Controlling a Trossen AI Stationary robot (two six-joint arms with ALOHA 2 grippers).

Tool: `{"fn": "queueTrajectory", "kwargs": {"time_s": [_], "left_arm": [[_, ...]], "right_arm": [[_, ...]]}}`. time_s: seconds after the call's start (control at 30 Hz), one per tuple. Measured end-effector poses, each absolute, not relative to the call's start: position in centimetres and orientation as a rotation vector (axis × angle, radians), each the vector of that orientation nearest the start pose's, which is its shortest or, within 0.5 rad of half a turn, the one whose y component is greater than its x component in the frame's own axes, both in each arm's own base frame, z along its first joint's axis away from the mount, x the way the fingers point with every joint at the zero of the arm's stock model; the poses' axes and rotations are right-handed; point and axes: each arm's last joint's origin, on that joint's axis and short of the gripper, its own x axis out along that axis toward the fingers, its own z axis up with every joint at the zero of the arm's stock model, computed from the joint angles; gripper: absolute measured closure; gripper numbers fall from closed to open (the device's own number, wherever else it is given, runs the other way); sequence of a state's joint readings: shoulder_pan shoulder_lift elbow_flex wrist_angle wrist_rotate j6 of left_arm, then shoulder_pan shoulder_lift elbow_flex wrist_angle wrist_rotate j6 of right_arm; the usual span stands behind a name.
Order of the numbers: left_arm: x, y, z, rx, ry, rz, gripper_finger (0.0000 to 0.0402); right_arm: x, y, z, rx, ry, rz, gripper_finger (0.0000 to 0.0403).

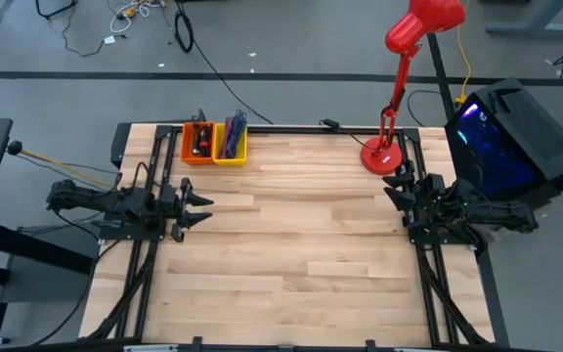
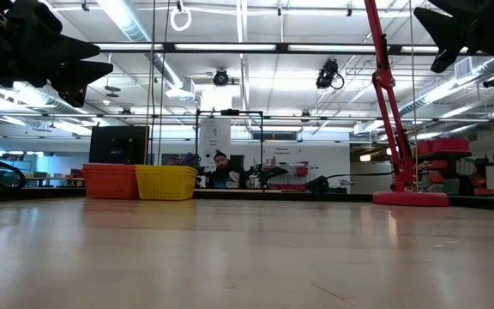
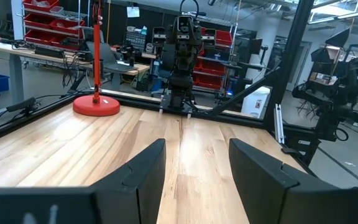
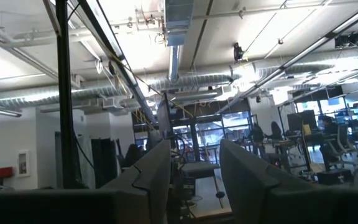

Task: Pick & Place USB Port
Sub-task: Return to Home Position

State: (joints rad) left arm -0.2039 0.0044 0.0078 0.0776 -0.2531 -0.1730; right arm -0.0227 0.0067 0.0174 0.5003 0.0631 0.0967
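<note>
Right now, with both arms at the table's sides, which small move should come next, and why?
Probably nothing beyond easing the right pincer back into rest. It is open and empty, and so is the left pincer. The table shows no cable left to pick, and dark items already lie in the orange bin.

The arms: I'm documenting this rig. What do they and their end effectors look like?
Left arm and right arm are matte black, jointed, with dark cables. The left end effector and right end effector each carry two flat, angular black fingers.
</note>
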Motion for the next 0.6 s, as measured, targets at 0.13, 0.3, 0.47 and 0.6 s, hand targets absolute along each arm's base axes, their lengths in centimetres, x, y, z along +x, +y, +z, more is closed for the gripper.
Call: {"fn": "queueTrajectory", "kwargs": {"time_s": [0.13, 0.3, 0.47, 0.6], "left_arm": [[9.6, -1.2, 17.3, -0.191, -0.083, 0.042, 0.0220], [9.6, -1.2, 17.3, -0.191, -0.083, 0.042, 0.0220], [9.6, -1.2, 17.3, -0.191, -0.083, 0.042, 0.0220], [9.6, -1.2, 17.3, -0.191, -0.083, 0.042, 0.0220]], "right_arm": [[8.6, -0.4, 21.2, 0.079, -0.476, -0.068, 0.0262], [9.3, -0.4, 19.5, 0.062, -0.292, -0.092, 0.0262], [9.6, -0.4, 18.0, 0.097, -0.131, -0.090, 0.0262], [9.6, -0.4, 17.8, 0.091, -0.112, -0.094, 0.0262]]}}
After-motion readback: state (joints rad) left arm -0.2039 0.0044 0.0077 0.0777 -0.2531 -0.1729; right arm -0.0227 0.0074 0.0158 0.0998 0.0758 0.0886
